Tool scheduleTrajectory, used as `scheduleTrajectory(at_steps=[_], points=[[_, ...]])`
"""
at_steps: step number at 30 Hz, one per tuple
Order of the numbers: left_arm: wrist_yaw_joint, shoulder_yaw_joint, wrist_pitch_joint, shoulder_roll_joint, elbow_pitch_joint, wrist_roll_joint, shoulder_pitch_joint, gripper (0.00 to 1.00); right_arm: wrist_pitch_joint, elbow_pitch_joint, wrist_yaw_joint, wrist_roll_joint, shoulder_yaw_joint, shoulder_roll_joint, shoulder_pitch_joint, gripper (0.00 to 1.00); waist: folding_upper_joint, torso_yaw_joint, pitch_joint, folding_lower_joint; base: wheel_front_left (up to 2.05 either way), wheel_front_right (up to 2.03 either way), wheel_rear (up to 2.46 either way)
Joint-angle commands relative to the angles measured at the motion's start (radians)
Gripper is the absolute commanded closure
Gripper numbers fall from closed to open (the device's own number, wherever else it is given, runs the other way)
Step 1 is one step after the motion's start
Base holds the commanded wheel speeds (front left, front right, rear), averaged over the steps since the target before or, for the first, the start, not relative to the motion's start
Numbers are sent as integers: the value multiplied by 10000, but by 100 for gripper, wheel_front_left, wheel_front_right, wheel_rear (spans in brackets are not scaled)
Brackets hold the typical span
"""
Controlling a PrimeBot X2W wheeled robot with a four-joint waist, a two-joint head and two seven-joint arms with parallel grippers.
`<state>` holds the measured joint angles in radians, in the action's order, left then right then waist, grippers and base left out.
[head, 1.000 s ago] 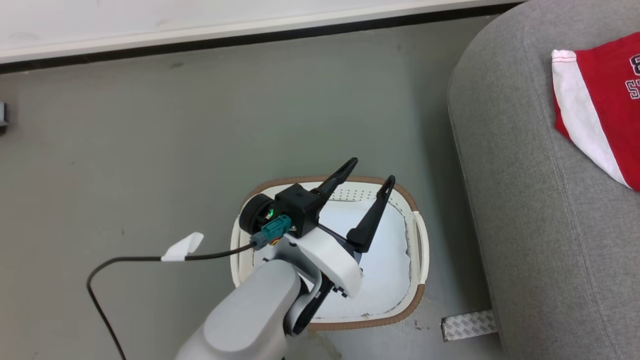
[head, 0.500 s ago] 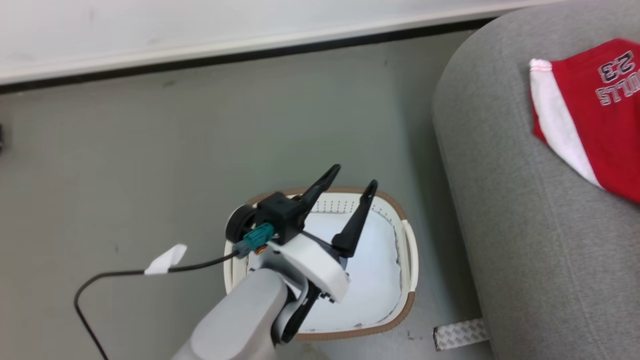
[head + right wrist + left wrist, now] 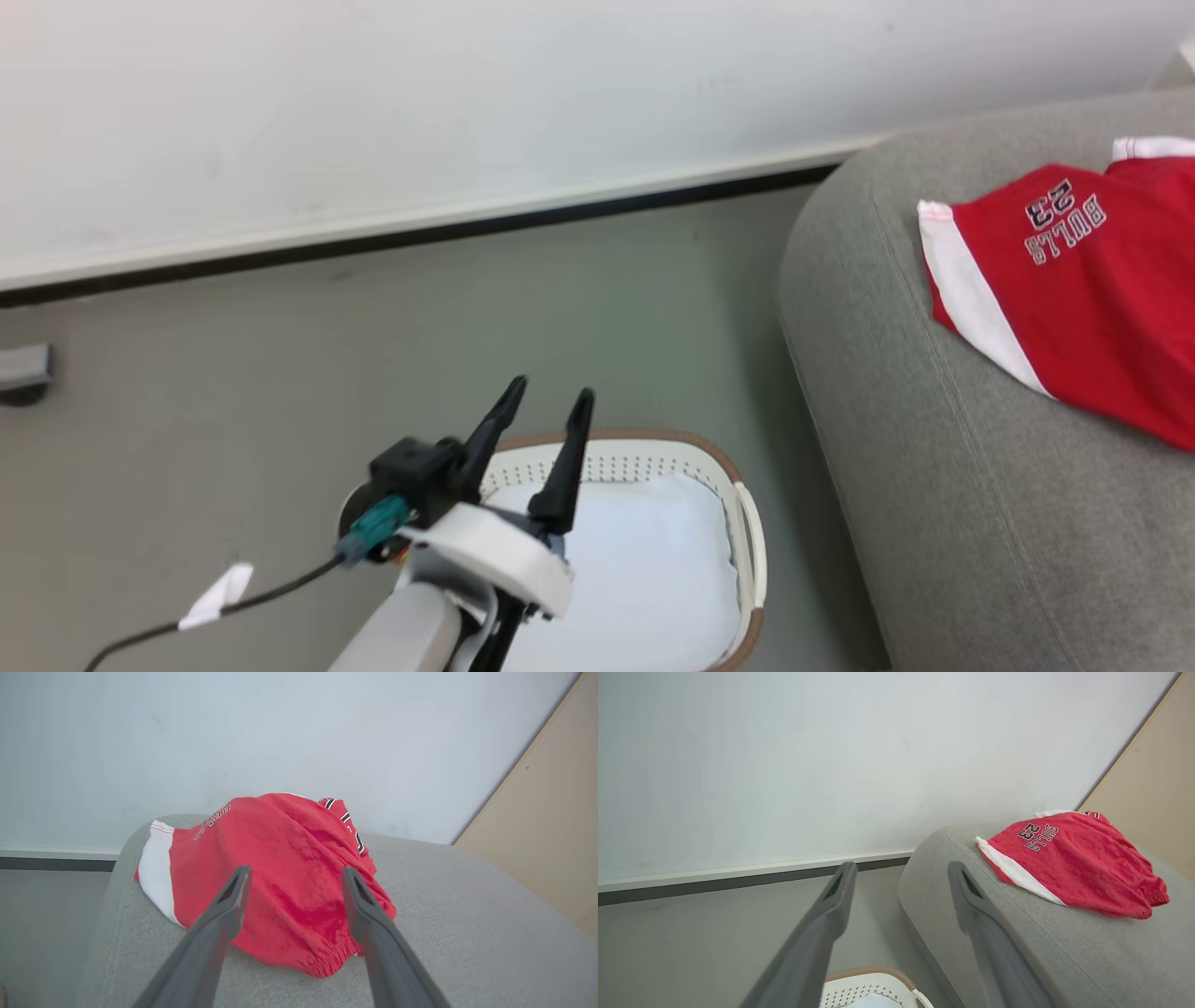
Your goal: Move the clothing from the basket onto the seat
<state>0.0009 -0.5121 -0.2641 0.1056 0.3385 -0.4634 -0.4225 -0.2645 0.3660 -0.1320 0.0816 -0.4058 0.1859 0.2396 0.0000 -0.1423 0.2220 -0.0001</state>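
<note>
The red clothing [image 3: 1074,308] lies bunched on the grey seat [image 3: 934,523], its small "BULLS 23" print facing up. In the right wrist view a second red piece with black-and-white lettering [image 3: 348,821] peeks out behind the clothing [image 3: 280,858]. My right gripper [image 3: 295,870] points open at the cloth from a distance, holding nothing. My left gripper [image 3: 549,392] stands open over the far rim of the cream basket [image 3: 653,437], whose visible inside is white. In the left wrist view the left gripper [image 3: 902,865] points at the wall, with the seat [image 3: 1017,938] and clothing [image 3: 1069,863] to its right.
A white wall with a dark skirting strip [image 3: 420,233] runs behind the grey floor. A beige panel [image 3: 551,826] stands past the seat. A black cable with a white tag [image 3: 219,593] trails from my left wrist. A small dark object [image 3: 23,373] sits at the far left.
The head camera has tilted up, so the basket, the seat and my left arm sit lower in view and more wall shows. The left gripper stays open over the basket.
</note>
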Motion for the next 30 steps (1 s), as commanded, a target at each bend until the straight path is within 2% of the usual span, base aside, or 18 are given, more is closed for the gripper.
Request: scheduleTrajectory(at_steps=[1,15,24,30], points=[[30,150,-4,41,-50,96,237,0,6,-144,25,-20,150,-41,-157,0,0,171,-255,1,0,0,0],[138,2049,-4,-153,-475,1219,1884,0,6,-764,27,-447,2054,-749,-1103,0,0,1238,-1318,1,0,0,0],[-75,3110,-4,-383,-465,1764,2604,0,6,-534,27,-256,2631,-1200,-1466,0,0,1682,-1708,1,0,0,0],[-303,3475,-4,-468,-208,2082,2939,0,6,-389,27,-345,2910,-1327,-1670,0,0,1786,-1954,1,0,0,0]])
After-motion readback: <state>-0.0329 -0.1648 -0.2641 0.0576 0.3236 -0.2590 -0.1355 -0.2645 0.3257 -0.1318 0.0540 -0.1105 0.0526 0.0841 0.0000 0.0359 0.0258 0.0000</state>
